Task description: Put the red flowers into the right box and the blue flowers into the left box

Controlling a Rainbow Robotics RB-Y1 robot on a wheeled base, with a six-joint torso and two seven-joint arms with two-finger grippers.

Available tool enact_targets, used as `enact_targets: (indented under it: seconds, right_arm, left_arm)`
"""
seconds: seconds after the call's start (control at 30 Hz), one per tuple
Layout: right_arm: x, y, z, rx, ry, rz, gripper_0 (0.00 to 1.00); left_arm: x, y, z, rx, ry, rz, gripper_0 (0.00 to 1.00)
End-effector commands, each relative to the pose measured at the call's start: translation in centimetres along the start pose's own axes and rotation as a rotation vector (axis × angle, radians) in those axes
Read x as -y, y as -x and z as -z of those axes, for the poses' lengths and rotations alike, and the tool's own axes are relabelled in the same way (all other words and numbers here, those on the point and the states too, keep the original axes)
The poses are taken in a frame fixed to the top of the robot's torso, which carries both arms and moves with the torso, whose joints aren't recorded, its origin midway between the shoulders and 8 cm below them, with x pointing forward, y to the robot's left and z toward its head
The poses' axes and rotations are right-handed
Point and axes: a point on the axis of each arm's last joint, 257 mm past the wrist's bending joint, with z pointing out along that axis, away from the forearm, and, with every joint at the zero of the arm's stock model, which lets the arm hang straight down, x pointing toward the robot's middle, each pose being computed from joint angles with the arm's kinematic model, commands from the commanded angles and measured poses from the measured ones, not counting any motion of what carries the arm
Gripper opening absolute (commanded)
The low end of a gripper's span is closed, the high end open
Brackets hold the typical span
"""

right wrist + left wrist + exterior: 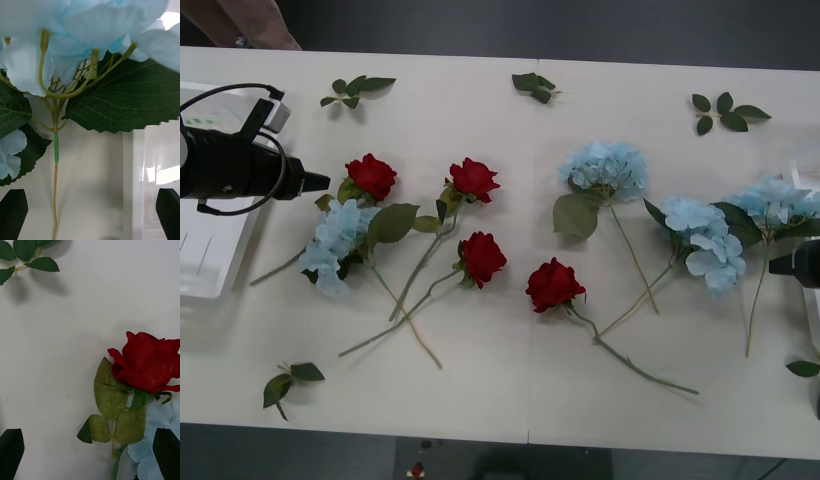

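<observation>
four red flowers [477, 221] mid-frame, four blue flowers [605, 168], one at left and three toward the right, five loose green leaf sprigs [356, 90], three up top, two low, one white tray [210, 262] at left edge

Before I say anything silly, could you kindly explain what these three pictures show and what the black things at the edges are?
It is a two-armed robot at a white table. One picture looks down from above its arms; the other two come from cameras on its wrists, and the black shapes in their bottom corners are each gripper's open fingers.

The left gripper hovers beside a red rose near the left box. The right gripper hangs by a blue flower, with the right box alongside. Neither holds anything.

On the table lie four red flowers, four blue flowers and loose leaf sprigs. Nothing is sorted yet.
</observation>
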Motion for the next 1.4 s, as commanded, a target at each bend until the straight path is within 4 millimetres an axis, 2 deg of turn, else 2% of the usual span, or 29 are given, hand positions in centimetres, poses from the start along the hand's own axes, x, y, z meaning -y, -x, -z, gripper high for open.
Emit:
enact_targets:
  seconds: [0.03, 0.23, 0.6, 0.9, 0.93, 1.0, 1.07, 1.1, 1.33, 1.4]
  right_arm:
    - [0.0, 0.9, -0.4, 0.013, -0.009, -0.021, 1.00]
    - [-0.4, 0.7, -1.7, 0.007, -0.016, -0.011, 1.00]
    - [-2.7, 0.9, -3.1, 0.002, -0.014, 0.012, 1.00]
    - [-3.3, 1.0, -4.8, -0.006, -0.022, 0.007, 1.00]
    - [-3.3, 1.1, -4.8, -0.006, -0.024, 0.007, 0.93]
    - [-3.2, 1.1, -5.1, -0.008, -0.030, 0.007, 0.29]
    - [-3.1, 1.1, -5.2, -0.009, -0.036, 0.006, 0.05]
    - [-3.0, 1.1, -5.2, -0.007, -0.038, 0.004, 0.00]
    - [-2.6, 1.1, -5.2, -0.007, -0.055, -0.003, 0.00]
    - [-2.6, 1.2, -5.2, -0.005, -0.054, -0.006, 0.00]
  left_arm:
    - [-0.4, 2.3, -0.3, 0.011, 0.022, -0.072, 1.00]
    - [0.2, 1.6, -1.7, -0.014, 0.026, -0.090, 1.00]
    - [1.4, -0.1, -4.6, -0.044, 0.040, -0.123, 1.00]
    - [2.4, -0.9, -5.7, -0.060, 0.043, -0.176, 1.00]
    - [2.4, -0.9, -5.8, -0.055, 0.046, -0.181, 1.00]
    - [2.6, -0.8, -6.1, -0.048, 0.050, -0.191, 1.00]
    - [2.7, -0.9, -6.1, -0.050, 0.050, -0.198, 1.00]
    - [2.7, -0.9, -6.2, -0.051, 0.051, -0.205, 1.00]
    - [3.1, -1.1, -6.5, -0.058, 0.051, -0.229, 1.00]
    - [3.2, -1.1, -6.6, -0.058, 0.052, -0.231, 0.87]
